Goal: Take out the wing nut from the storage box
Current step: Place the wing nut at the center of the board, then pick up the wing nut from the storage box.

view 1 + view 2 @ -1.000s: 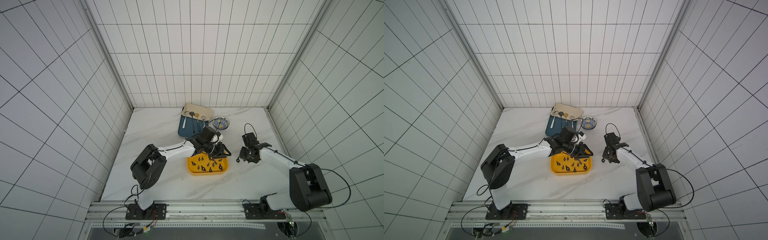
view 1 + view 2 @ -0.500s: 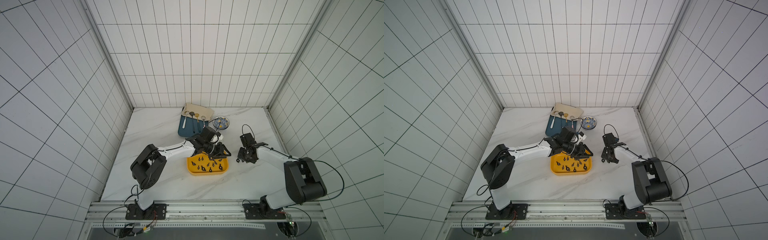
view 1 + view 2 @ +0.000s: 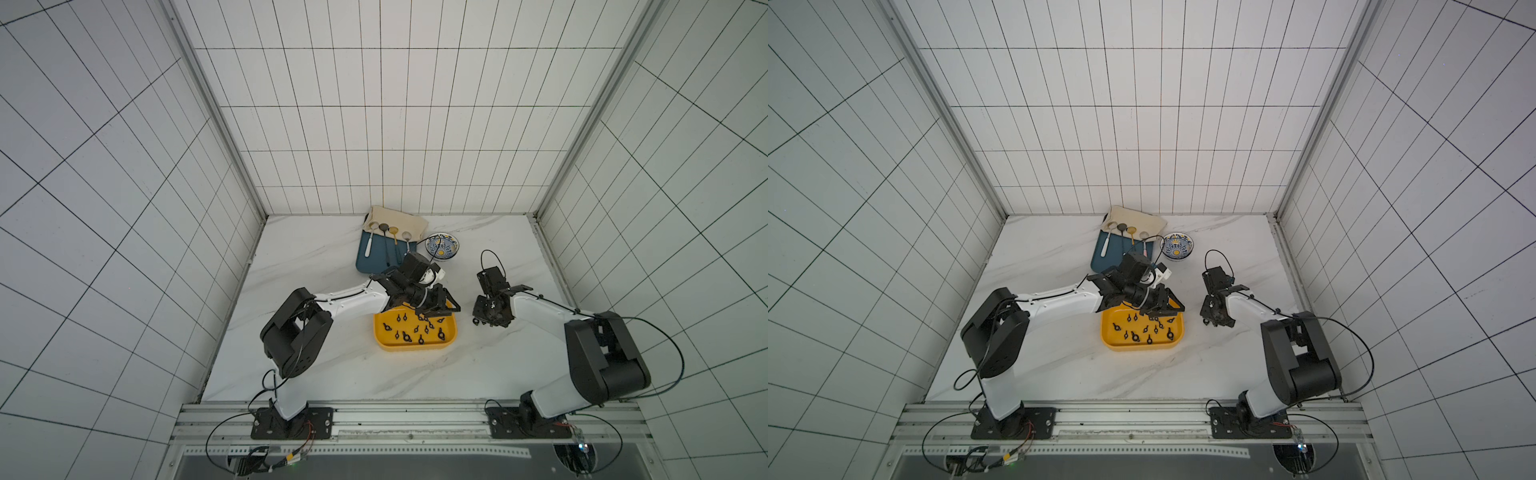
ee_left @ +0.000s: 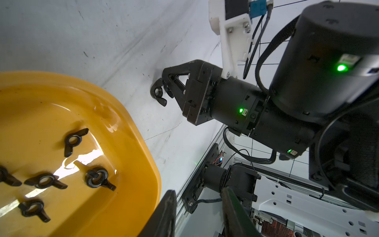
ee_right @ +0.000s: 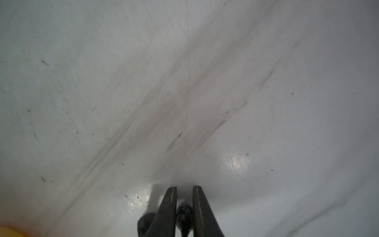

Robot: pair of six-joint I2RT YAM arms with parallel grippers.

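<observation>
Over the glossy yellow storage box (image 3: 415, 348), with other black nuts (image 4: 97, 178) inside, our left gripper (image 4: 199, 213) hangs open and empty. Right of it, on the veined marble table (image 3: 332, 365), our right gripper (image 5: 184, 190) has just loosened its jaws around the two-eared wing nut (image 4: 159, 93), but we judge it not yet delivered.

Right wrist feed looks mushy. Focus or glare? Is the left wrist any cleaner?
Right wrist view: out of focus, the small black wing nut between the fingers of the right end effector is a blob, glare patches on the white marble tabletop. Left wrist view: sharp, one glare streak in the shallow yellow plastic tub.
</observation>
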